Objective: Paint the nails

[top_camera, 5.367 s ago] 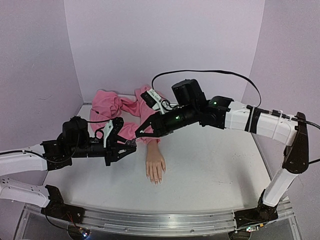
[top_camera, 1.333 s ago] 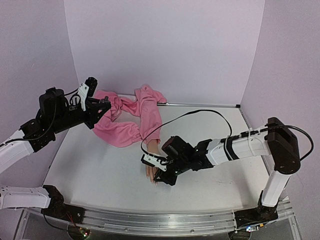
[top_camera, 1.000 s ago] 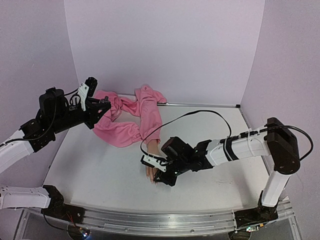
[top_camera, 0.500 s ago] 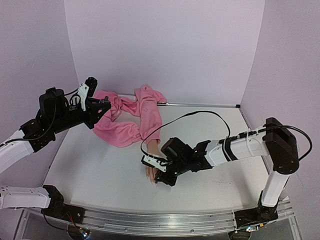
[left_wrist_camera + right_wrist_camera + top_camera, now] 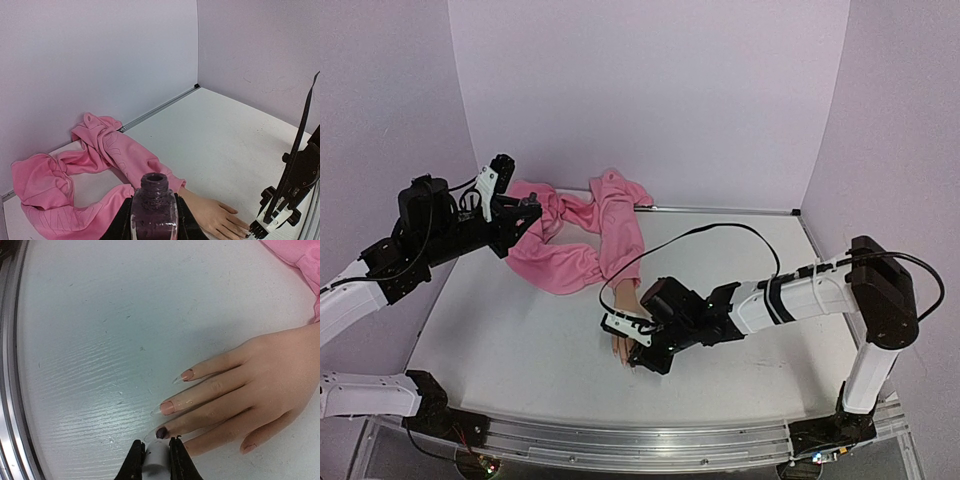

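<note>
Smear risk: right gripper [image 5: 156, 467] jaws clamp brush cap [image 5: 156, 452] at dark nail [image 5: 162, 432], drift hits skin [image 5: 240, 390]; left gripper [image 5: 154, 225] clamps open polish bottle [image 5: 152, 192], tilt spills.

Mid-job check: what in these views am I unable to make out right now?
- Brush tip: right wrist view, the right end effector and the white cap it grips hide it; contact with the dark nail is unclear.
- Fingertips of the mannequin hand: top view, covered by that end effector.
- Polish level in the bottle: left wrist view, dark glass, base cut off by the bottom edge.
</note>
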Robot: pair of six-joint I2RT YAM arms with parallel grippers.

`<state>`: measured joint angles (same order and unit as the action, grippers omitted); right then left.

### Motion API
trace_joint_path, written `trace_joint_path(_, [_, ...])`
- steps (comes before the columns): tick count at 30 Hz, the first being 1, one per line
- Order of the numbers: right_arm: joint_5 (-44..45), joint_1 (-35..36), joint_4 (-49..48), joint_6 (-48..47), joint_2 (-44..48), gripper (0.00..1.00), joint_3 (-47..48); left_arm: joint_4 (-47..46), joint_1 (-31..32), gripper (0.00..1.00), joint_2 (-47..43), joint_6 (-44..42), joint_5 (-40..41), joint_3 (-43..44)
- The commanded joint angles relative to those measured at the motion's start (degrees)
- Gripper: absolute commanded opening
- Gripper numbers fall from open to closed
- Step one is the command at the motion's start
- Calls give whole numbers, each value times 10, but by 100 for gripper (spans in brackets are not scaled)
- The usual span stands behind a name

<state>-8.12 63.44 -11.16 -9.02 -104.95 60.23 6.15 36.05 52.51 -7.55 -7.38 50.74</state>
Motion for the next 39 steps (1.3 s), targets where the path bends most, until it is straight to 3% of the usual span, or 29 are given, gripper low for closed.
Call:
trace_joint_path(1, [-4,4,10,-5,-3,0,2,-30,-1,0,-8,-3,-2,2])
trace_joint_path(39, [-3,12,21,-4,-14,0,0,-30,-1,0,-11,-1,-2,0])
